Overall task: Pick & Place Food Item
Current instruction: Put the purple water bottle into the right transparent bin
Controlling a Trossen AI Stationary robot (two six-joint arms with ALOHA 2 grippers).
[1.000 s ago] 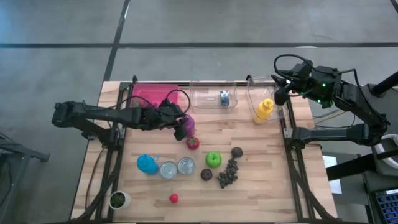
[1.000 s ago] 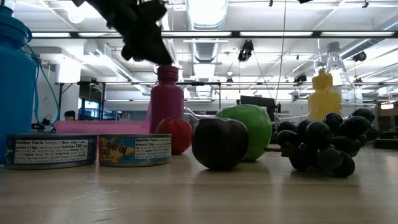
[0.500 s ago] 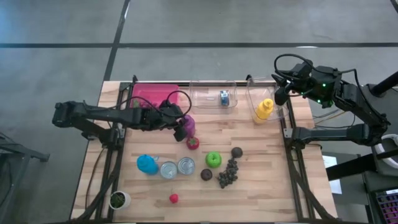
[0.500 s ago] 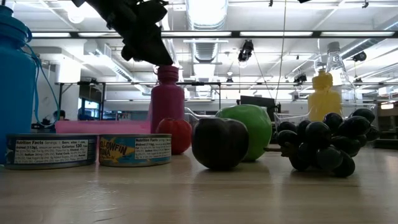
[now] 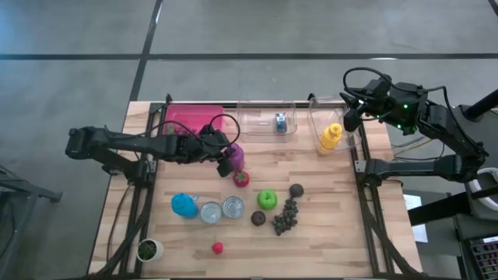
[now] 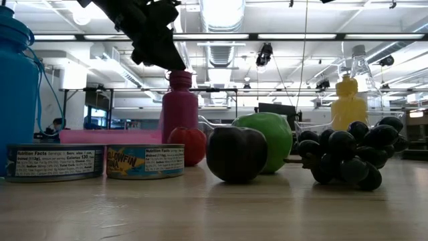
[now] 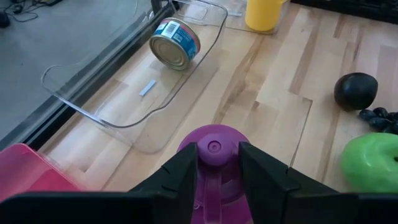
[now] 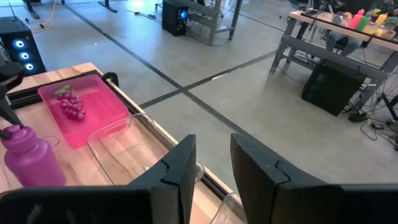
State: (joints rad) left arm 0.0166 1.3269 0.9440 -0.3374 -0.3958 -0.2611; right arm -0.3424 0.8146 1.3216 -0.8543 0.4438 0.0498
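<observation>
Your left gripper (image 7: 214,180) has its two fingers (image 7: 180,177) closed on the cap of the purple bottle (image 7: 214,152), one finger on each side of the neck. The bottle stands upright, its long axis vertical, cap pointing straight up into the gripper; in the low view it rests on the wooden table (image 5: 342,233).

Just beside the bottle, on the near side, sits the red tomato (image 5: 241,179). Farther out from your gripper lie the green apple (image 5: 267,199), a dark plum (image 5: 258,218) and the bunch of dark grapes (image 5: 285,218). Ahead of the gripper, the clear bin (image 7: 130,93) holds a can (image 7: 176,43) lying on its side. The pink bin (image 5: 187,118) lies behind it.

Your right gripper (image 8: 211,168) waits well apart, raised past the far right corner of the table, its fingers a little apart and holding nothing.
</observation>
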